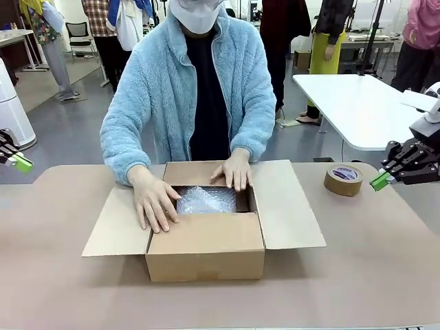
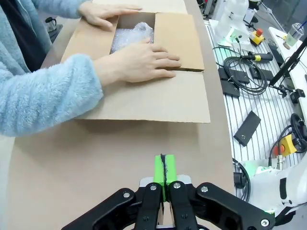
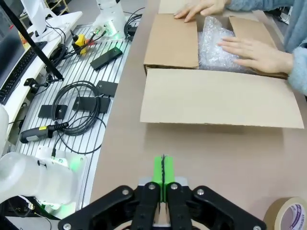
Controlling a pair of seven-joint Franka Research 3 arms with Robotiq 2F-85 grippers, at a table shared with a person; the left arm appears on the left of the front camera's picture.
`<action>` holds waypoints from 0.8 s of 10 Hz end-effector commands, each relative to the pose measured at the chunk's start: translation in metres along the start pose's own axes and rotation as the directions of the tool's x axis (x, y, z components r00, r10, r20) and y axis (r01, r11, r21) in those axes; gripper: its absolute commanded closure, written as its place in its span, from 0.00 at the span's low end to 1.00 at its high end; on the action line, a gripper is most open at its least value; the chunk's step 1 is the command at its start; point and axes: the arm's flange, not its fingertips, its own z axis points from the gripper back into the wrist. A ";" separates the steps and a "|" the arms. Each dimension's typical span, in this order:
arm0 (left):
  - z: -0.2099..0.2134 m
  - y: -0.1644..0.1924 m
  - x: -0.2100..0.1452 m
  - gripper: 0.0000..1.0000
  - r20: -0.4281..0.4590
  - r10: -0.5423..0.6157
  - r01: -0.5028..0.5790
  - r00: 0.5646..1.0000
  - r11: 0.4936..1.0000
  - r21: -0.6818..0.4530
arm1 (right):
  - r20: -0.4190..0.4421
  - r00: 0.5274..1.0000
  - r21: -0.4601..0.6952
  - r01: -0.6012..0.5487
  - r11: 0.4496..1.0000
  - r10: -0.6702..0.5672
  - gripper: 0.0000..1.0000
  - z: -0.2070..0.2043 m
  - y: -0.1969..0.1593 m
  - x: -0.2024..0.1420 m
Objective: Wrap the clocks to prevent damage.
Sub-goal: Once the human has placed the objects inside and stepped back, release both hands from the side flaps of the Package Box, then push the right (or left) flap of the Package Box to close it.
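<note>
An open cardboard box point(image 1: 206, 251) sits mid-table with bubble wrap point(image 1: 205, 200) filling its inside; the clocks are hidden. The person's hands point(image 1: 154, 203) press on the box's inner flaps, one on each side of the bubble wrap. My left gripper point(image 1: 20, 163) hangs shut at the table's far left, well away from the box point(image 2: 144, 96), its green pads pressed together with nothing between them. At the far right, beside the tape roll, my right gripper point(image 1: 379, 181) is shut and empty too. The bubble wrap point(image 3: 218, 45) and box point(image 3: 216, 96) lie ahead of it.
A roll of brown packing tape point(image 1: 343, 179) lies on the table right of the box, close to my right gripper; its edge shows as tape roll point(image 3: 288, 215). Cables and devices lie on the metal bench point(image 2: 259, 96) beside the table. A white table point(image 1: 357, 103) stands behind.
</note>
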 end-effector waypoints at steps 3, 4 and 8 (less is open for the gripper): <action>0.001 -0.001 0.000 0.99 0.003 0.002 -0.002 1.000 1.000 -0.001 | -0.007 1.000 0.013 -0.020 1.000 0.020 0.99 0.000 0.001 0.002; 0.001 -0.001 0.000 0.99 0.003 0.002 -0.002 1.000 1.000 -0.001 | -0.007 1.000 0.013 -0.020 1.000 0.020 0.99 0.000 0.001 0.002; 0.001 -0.001 0.000 0.99 0.003 0.002 -0.002 1.000 1.000 -0.001 | -0.007 1.000 0.013 -0.020 1.000 0.020 0.99 0.000 0.001 0.002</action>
